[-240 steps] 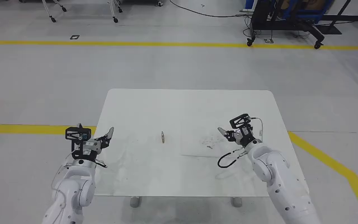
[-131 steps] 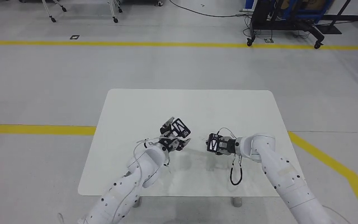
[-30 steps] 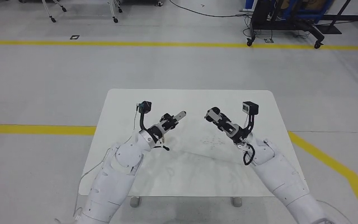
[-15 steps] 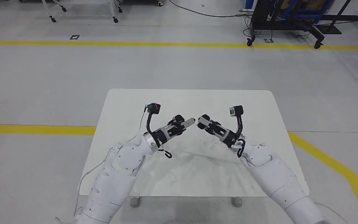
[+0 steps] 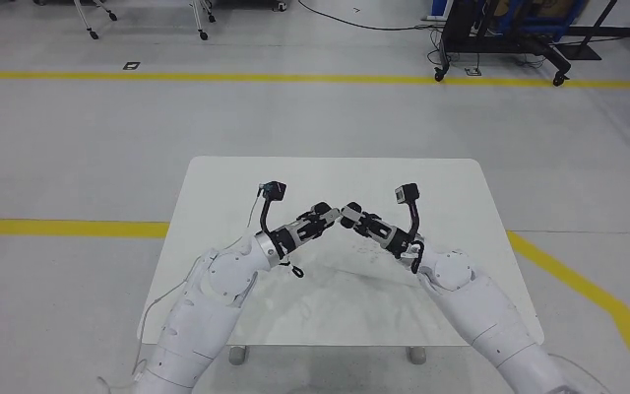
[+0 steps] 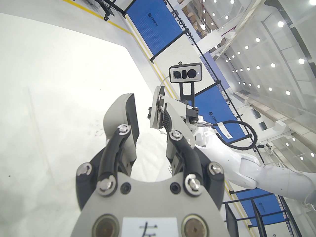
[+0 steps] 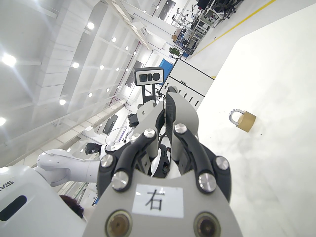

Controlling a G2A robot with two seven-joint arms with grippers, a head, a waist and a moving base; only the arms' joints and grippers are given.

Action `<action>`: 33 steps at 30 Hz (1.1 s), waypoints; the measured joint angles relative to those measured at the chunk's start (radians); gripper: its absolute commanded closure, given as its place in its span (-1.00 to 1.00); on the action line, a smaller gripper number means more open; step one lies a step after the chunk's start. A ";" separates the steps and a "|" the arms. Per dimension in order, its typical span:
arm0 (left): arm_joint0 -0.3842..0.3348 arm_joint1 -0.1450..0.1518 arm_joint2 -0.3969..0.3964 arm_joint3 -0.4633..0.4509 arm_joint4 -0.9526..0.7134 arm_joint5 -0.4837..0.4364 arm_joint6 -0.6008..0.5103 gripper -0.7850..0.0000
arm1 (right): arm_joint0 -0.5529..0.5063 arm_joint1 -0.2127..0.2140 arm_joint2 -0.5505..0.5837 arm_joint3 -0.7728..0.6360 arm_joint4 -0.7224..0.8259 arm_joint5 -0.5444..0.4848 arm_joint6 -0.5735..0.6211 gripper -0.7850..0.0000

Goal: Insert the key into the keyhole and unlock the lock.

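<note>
Your left fingers (image 6: 123, 119) gaped empty at 8 o'clock, right fingers (image 7: 184, 117) clenched at 4; the tips risked colliding, padlock (image 7: 243, 121) unheld.

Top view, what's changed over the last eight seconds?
Both arms left the sides of the table, swung to its middle, then rose; left gripper and right gripper now nearly meet tip to tip above it, left open, right shut. The padlock lies ungripped on the table, which stayed put.

White table (image 5: 423, 187); brass padlock (image 7: 243, 121) lying on surface.
</note>
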 measured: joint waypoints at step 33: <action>-0.016 0.013 0.022 0.004 0.043 0.025 0.023 1.00 | 0.004 -0.025 0.024 0.026 -0.031 0.032 0.018 1.00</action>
